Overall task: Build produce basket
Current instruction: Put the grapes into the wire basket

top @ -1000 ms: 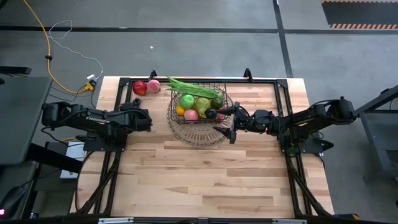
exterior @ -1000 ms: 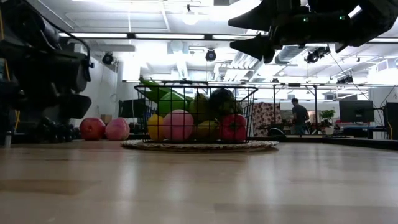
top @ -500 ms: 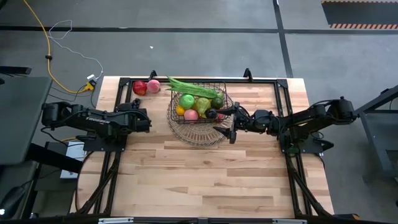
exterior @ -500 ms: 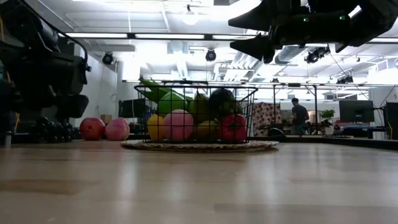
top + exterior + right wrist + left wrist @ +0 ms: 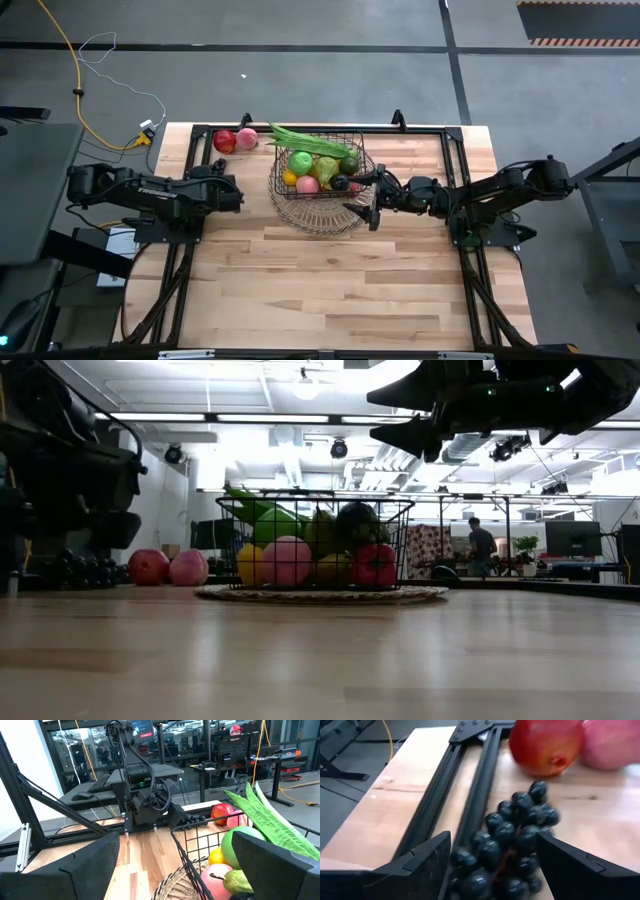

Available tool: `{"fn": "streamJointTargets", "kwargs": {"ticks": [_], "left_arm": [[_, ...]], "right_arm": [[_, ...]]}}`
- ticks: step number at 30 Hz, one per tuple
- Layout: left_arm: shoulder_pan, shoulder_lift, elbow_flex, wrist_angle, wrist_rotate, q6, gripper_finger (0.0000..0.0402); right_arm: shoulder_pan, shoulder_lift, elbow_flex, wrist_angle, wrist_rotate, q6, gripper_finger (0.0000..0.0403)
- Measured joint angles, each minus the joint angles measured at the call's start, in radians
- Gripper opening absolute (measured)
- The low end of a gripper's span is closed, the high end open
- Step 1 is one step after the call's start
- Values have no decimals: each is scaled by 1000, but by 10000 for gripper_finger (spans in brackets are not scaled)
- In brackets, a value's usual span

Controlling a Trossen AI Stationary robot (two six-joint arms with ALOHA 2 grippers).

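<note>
From above, the basket [image 5: 322, 165] sits at the back middle of the worktop [image 5: 330, 270], with long green pods [image 5: 305, 139] lying slantwise across its top. The right tool [image 5: 370, 197], spread wide, hangs beside it. From table level, a red apple [image 5: 149, 566] and pink apple [image 5: 188, 567] sit left of the basket. At the left wrist, the left tool's part-open fingers stand either side of dark grapes [image 5: 512, 840]; the bunch's lower end is cut off.

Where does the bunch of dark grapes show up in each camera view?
High view: hidden under the left gripper.
Low view: bunch of dark grapes at far left, on the table beside the red apple.
Left wrist view: centre, between that gripper's fingers.
Right wrist view: at the far gripper's tip.
Shared landmark: the red apple.
</note>
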Motion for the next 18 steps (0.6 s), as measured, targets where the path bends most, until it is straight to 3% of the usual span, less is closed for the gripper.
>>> {"fn": "streamJointTargets", "kwargs": {"ticks": [13, 18], "left_arm": [[1, 0, 32, 82, 12, 182, 275], [55, 0, 32, 125, 47, 302, 275]], "right_arm": [[0, 0, 0, 0, 0, 2, 374], [0, 0, 0, 0, 0, 2, 374]]}}
